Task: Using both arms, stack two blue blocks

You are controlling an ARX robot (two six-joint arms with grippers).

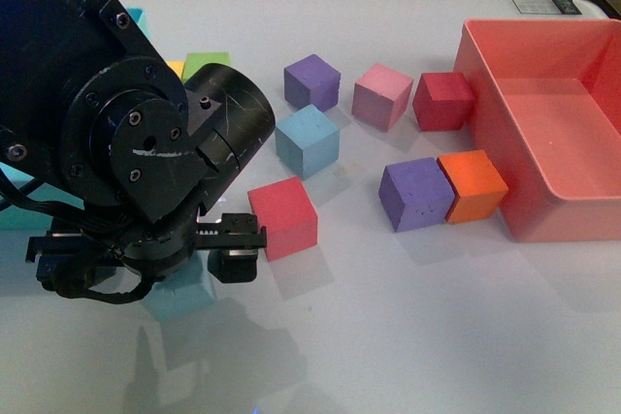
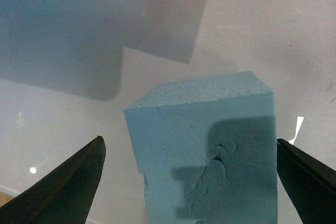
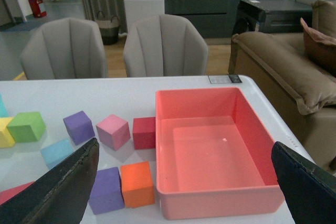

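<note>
Straddling a blue block (image 2: 210, 129), jaws of left gripper (image 2: 189, 140) stand open, unclamped; right gripper (image 3: 184, 143) jaws spread wide, empty.

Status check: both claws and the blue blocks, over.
Left claw open, straddling one blue block. Right claw open, empty, held high. Second blue block free mid-table. Red block close beside left claw.

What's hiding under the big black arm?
A blue block sits on the table between the left gripper's open fingers. From the front, the arm covers most of that block, and also part of a green block behind it.
</note>
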